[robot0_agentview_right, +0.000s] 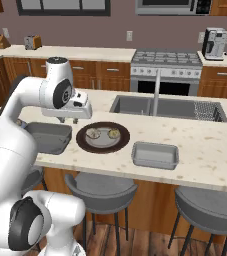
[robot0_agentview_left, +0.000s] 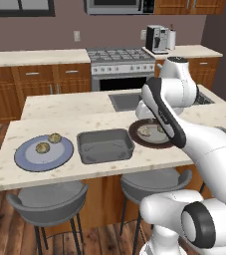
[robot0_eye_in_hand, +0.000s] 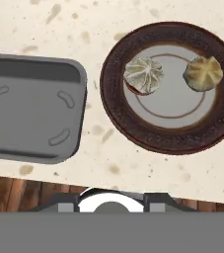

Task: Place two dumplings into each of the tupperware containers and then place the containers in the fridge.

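Two dumplings (robot0_eye_in_hand: pixel 143 74) (robot0_eye_in_hand: pixel 203 73) lie on a round dark brown plate (robot0_eye_in_hand: pixel 114 104) on the island counter. Two more dumplings (robot0_agentview_left: pixel 43 148) (robot0_agentview_left: pixel 55 138) sit on a round blue-grey plate (robot0_agentview_left: pixel 27 162) at the left. An empty grey tupperware container (robot0_agentview_left: pixel 104 145) (robot0_eye_in_hand: pixel 29 116) stands between the two plates. A second empty container (robot0_agentview_right: pixel 155 155) stands right of the brown plate. My gripper (robot0_agentview_right: pixel 68 120) hangs open above the counter, over the gap between the left container and the brown plate, holding nothing. The fridge is out of view.
A sink (robot0_agentview_right: pixel 135 106) with a tall faucet (robot0_agentview_right: pixel 157 92) is sunk into the island behind the brown plate. Grey stools (robot0_agentview_right: pixel 101 192) stand under the counter's near edge. A stove (robot0_agentview_left: pixel 120 62) and a coffee machine (robot0_agentview_left: pixel 157 39) stand along the back wall.
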{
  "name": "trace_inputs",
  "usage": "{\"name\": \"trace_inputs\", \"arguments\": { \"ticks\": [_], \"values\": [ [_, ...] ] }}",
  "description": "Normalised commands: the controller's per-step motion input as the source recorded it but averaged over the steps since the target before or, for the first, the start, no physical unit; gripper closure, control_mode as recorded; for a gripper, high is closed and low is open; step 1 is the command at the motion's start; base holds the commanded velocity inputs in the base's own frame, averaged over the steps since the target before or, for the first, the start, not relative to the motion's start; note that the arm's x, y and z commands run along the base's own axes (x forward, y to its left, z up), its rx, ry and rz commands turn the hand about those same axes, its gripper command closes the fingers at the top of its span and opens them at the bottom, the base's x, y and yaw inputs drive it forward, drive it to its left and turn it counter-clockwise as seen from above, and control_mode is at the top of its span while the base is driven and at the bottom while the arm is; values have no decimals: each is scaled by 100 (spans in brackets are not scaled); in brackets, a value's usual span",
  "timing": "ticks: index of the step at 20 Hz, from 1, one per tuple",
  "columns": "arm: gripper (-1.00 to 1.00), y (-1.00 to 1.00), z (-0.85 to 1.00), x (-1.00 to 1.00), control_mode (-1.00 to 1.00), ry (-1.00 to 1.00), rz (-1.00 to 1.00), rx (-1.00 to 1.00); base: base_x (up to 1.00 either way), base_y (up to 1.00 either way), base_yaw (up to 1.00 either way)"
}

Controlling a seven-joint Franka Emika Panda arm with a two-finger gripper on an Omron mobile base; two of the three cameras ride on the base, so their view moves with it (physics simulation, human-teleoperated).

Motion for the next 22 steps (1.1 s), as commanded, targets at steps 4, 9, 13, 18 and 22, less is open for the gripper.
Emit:
{"name": "trace_inputs", "arguments": {
  "ticks": [4,9,13,18,22],
  "values": [
    [-100,-5,0,0,-100,0,-6,2,0,0,0],
    [-100,-33,-12,7,-100,0,-24,7,0,0,0],
    [-100,-54,-38,38,-100,1,-30,4,0,0,0],
    [-100,-39,-35,53,-100,10,-27,0,0,0,0],
    [-100,-21,-33,57,-100,7,-15,0,0,0,0]
  ]
}}
